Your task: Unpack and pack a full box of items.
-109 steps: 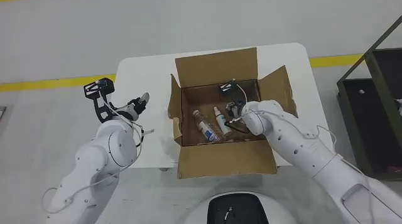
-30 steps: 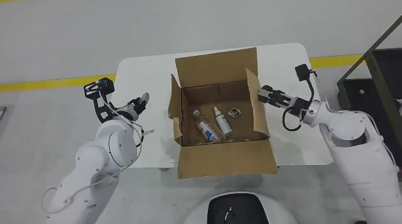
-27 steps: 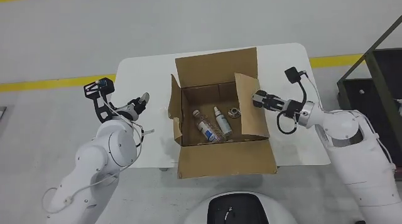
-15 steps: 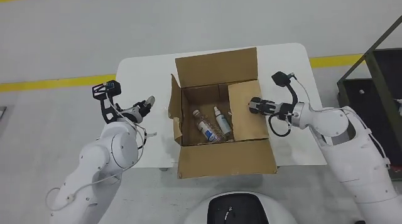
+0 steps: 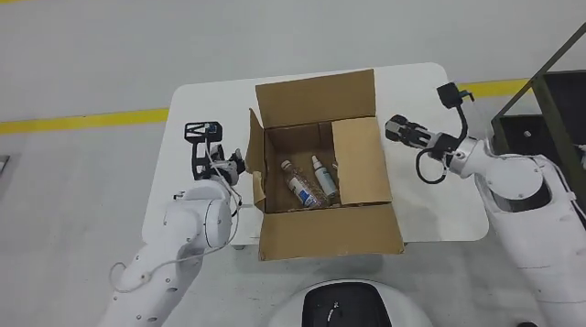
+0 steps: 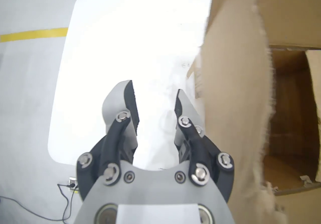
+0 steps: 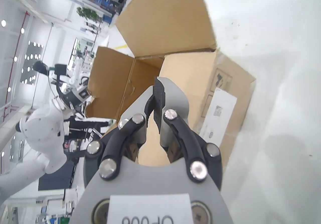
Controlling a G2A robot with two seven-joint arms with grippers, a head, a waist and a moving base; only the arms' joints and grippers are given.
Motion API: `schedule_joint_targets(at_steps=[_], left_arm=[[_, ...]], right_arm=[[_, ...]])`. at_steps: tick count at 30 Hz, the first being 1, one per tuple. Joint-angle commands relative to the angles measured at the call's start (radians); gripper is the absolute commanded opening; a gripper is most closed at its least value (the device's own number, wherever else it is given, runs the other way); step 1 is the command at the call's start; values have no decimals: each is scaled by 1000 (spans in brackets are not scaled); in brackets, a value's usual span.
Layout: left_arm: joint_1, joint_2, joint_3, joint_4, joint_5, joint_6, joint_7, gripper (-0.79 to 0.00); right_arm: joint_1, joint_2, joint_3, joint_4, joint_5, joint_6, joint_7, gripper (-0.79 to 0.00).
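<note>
Top view: brown cardboard box, ragged-edged; left pincer spread, empty; right pincer pressed closed, empty.

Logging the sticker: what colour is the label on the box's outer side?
The label is white with dark print; best in the right wrist view.

The box stands on the table between the left pincer and right pincer; two bottles lie inside.
</note>
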Motion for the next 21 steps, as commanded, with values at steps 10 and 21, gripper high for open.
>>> schedule_joint_targets(at_steps=[10, 21], left_arm=[[-5, -33, 82, -32, 29, -182, 35, -785], [-40, -73, 132, 73, -14, -262, -10, -785]], right_arm=[[223, -3, 4, 297, 84, 97, -120, -785], [516, -31, -150, 678, 97, 47, -38, -785]])
